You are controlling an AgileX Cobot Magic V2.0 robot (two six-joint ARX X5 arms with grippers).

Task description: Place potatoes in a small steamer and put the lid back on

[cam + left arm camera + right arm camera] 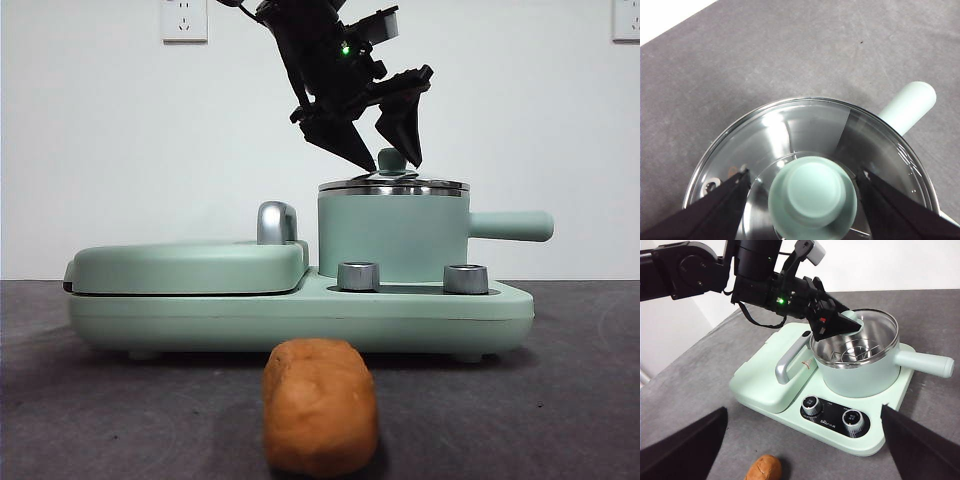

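Lid knob [813, 197] between left tool [805, 192] jaws

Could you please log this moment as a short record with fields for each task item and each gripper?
potato: lying on the grey table in front of the cooker base, untouched
steamer: mint pot on the base, side handle pointing away from the griddle cover
lid: glass, seated on the steamer rim
left gripper: open, jaws either side of the lid knob, not yet closed
right gripper: open, holding nothing, back from the cooker
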